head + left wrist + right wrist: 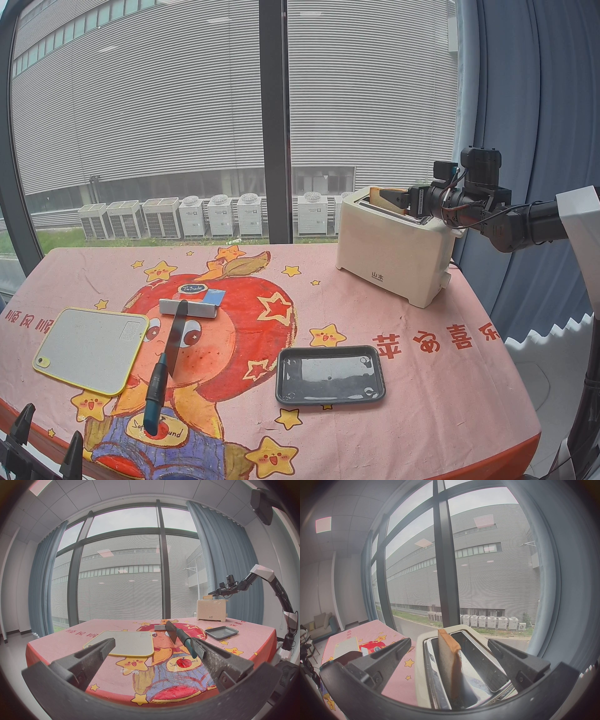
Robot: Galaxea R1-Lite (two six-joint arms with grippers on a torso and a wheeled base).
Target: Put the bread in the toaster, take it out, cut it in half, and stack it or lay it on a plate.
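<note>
My right pincer (449, 643) hangs wide open over the white toaster (390, 256), holding nothing — the bread slice (450, 664) stands in a slot between my jaws (taking-out step, I judge). Next: lower, close on its crust.

Glossy plastic toaster (392, 253) — shiny tray (330, 374).

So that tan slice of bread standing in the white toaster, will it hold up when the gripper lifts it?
Probably stiff enough: the tan bread slice stands upright in the white toaster without sagging. Likely light, since it looks thin. The right gripper flanks it, open; a hard squeeze might dent it.
</note>
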